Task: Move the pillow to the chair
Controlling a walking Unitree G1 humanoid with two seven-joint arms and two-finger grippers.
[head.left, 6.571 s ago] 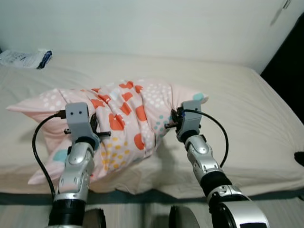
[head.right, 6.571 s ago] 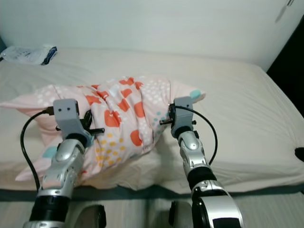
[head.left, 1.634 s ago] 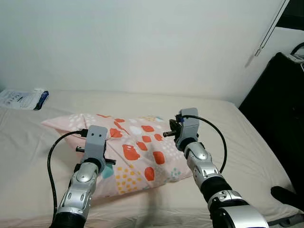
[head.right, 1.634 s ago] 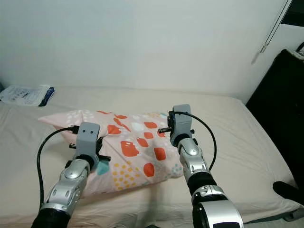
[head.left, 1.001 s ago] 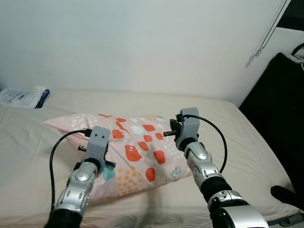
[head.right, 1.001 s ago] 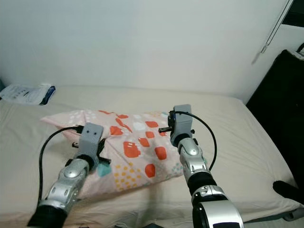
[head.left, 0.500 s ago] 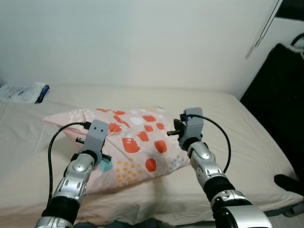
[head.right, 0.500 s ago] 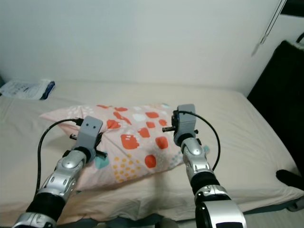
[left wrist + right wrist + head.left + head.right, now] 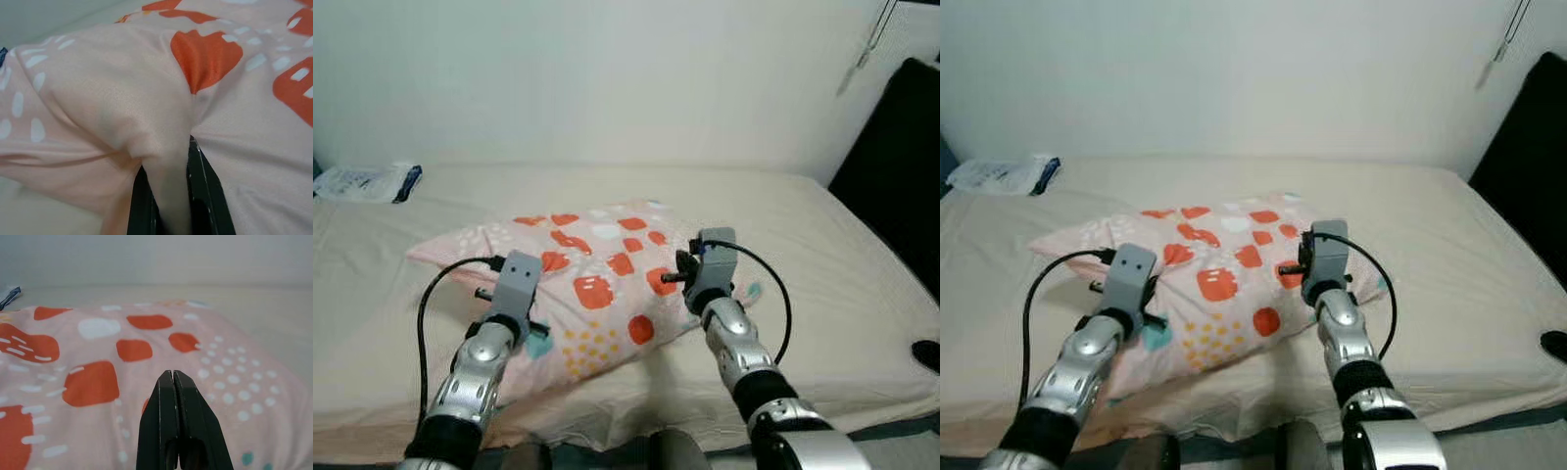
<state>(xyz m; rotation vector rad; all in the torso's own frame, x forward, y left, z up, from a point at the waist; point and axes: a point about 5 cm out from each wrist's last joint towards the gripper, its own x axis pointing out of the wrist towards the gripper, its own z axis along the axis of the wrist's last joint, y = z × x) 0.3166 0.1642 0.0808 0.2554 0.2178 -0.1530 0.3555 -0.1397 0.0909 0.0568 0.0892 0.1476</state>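
Left gripper (image 9: 168,196) clamped fold of pink cotton pillow with orange patches and white dots (image 9: 597,294); black fingers (image 9: 205,196) pinched cloth between them. Right gripper (image 9: 173,396) pressed tight together, tips over pillow's other end; no fabric was caught. Pillow sat over beige bed sheet (image 9: 822,245), my arms on either side. White packet (image 9: 362,181) lay at far corner. Risk as I judged it: thin pinch on loose cover could slip during carry, pillow sagging or dropping short of chair.
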